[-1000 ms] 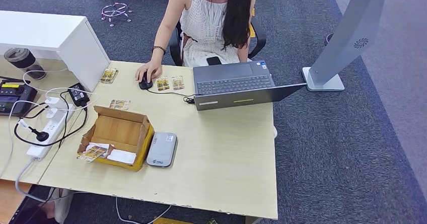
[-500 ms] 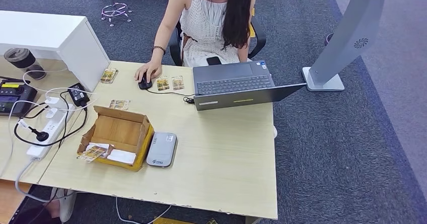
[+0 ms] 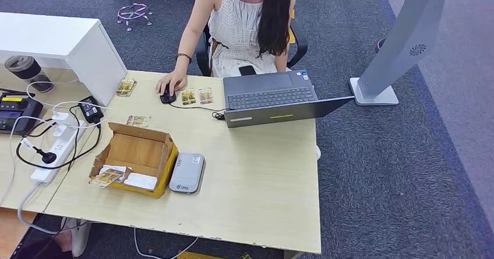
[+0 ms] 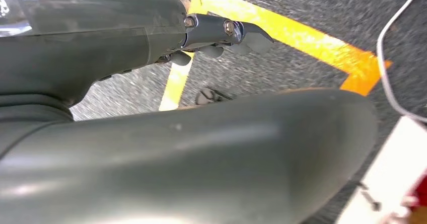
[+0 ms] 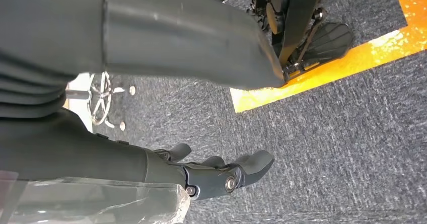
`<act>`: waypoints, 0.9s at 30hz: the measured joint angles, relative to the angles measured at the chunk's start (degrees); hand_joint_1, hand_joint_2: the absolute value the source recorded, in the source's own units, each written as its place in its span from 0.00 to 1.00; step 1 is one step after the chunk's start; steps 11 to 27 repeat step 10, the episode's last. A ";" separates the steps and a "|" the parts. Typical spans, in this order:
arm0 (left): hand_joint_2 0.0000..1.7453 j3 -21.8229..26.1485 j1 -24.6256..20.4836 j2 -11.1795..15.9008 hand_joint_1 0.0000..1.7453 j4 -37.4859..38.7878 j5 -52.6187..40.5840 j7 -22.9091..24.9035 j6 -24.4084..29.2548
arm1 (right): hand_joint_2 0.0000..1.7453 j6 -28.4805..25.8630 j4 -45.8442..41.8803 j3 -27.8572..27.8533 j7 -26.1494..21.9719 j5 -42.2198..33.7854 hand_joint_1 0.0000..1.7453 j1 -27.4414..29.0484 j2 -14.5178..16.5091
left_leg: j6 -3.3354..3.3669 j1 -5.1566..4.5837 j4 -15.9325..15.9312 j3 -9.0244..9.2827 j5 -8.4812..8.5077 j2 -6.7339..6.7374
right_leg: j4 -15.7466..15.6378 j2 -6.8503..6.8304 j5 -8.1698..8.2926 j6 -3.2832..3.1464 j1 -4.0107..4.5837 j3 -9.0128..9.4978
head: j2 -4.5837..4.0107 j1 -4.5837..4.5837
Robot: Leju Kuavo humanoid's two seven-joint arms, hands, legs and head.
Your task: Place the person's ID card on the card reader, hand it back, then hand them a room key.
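The grey card reader (image 3: 187,172) lies flat on the wooden table (image 3: 262,195), right beside an open cardboard box (image 3: 135,154). The box holds a picture card (image 3: 108,176) and a white card (image 3: 140,180). Two more picture cards (image 3: 197,96) lie by the seated person's hand (image 3: 170,83), which rests on a mouse. Other cards lie at the far left (image 3: 126,87) and behind the box (image 3: 138,120). My left hand (image 4: 221,35) hangs over the floor with fingers extended, holding nothing. My right hand (image 5: 221,172) also hangs low over the carpet, fingers extended and empty.
An open laptop (image 3: 274,99) sits at the far right of the table, in front of the person. A power strip (image 3: 55,151), cables and a black device (image 3: 14,112) crowd the left side. A white cabinet (image 3: 64,43) and a grey kiosk stand (image 3: 396,49) flank the table.
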 joint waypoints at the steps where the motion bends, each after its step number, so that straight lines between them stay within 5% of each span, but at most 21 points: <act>1: 0.00 -1.60 0.21 0.07 0.50 -0.08 0.40 0.46 0.20 | 0.00 0.14 -0.24 1.25 0.10 -0.73 0.50 0.25 -0.19 | 0.00 0.00 0.00 0.00 0.00 0.00 | 0.00 0.00 0.00 0.00 0.00 0.00 | 0.00 0.00; 3: 0.00 -4.74 0.65 0.19 1.00 -0.34 1.21 1.39 0.65 | 0.00 0.38 -0.72 3.70 0.35 -2.16 1.00 0.75 -0.55 | 0.00 0.00 0.00 0.00 0.00 0.00 | 0.00 0.00 0.00 0.00 0.00 0.00 | 0.00 0.00; 10: 0.00 -14.92 2.07 0.59 1.00 -1.27 3.79 4.43 2.07 | 0.00 1.43 -2.26 11.67 1.15 -6.81 1.00 2.33 -1.78 | 0.00 0.00 0.00 0.00 0.00 0.00 | 0.00 0.00 0.00 0.00 0.00 0.00 | 0.00 0.01; 27: 0.00 -14.92 2.07 0.59 1.00 -1.27 3.79 4.43 2.07 | 0.00 1.43 -2.26 11.67 1.15 -6.81 1.00 2.33 -1.78 | 0.00 0.00 0.00 0.00 0.00 0.00 | 0.00 0.00 0.00 0.00 0.00 0.00 | 0.00 0.01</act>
